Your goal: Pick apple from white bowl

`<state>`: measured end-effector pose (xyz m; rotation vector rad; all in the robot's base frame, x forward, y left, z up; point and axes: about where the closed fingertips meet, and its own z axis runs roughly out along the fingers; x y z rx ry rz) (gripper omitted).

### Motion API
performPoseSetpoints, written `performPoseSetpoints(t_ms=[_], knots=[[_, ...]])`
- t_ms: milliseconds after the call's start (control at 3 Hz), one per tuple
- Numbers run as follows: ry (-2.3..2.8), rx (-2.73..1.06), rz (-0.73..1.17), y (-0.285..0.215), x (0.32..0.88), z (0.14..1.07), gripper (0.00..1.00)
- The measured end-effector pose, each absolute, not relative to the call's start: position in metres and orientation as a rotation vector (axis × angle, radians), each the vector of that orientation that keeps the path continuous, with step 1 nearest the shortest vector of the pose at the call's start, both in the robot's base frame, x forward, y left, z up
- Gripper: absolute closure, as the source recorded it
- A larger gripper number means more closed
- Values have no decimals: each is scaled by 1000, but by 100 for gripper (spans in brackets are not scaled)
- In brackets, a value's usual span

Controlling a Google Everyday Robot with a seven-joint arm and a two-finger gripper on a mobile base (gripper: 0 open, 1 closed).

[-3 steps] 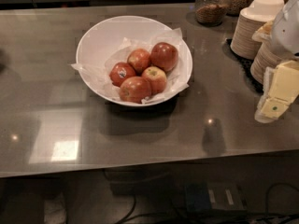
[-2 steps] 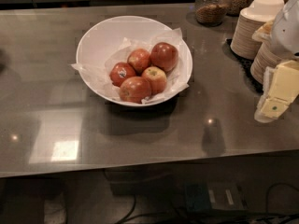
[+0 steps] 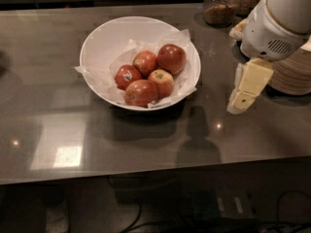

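The white bowl (image 3: 104,39) is wide, glossy and lined with crinkled white paper. It stands on the grey counter, left of centre. Several red apples lie in it: one at the back right (image 3: 171,58), one with a sticker at the left (image 3: 127,75), one at the front (image 3: 141,93), and others between them. My gripper (image 3: 244,97) is cream-coloured and hangs from the white arm (image 3: 274,25) at the right. It is to the right of the bowl, apart from it, well above the counter, and holds nothing that I can see.
Two glass jars with brown contents (image 3: 221,6) stand at the back right. A stack of beige paper bowls (image 3: 291,76) sits at the right edge, partly behind the arm. The counter's front edge (image 3: 155,171) runs across below, with cables on the floor under it.
The arm and gripper have moved left, closer to the bowl, and more of the arm is in view. The bowl and apples have not moved.
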<state>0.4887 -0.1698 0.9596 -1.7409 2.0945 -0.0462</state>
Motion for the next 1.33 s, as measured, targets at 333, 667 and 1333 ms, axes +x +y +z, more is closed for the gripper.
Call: performPoseSetpoints(t_ms=[333, 667, 1333], knots=[[2011, -1741, 28, -143, 505, 957, 0], [2010, -1741, 29, -143, 505, 957, 0], [1811, -1806, 166, -71, 515, 957, 0]])
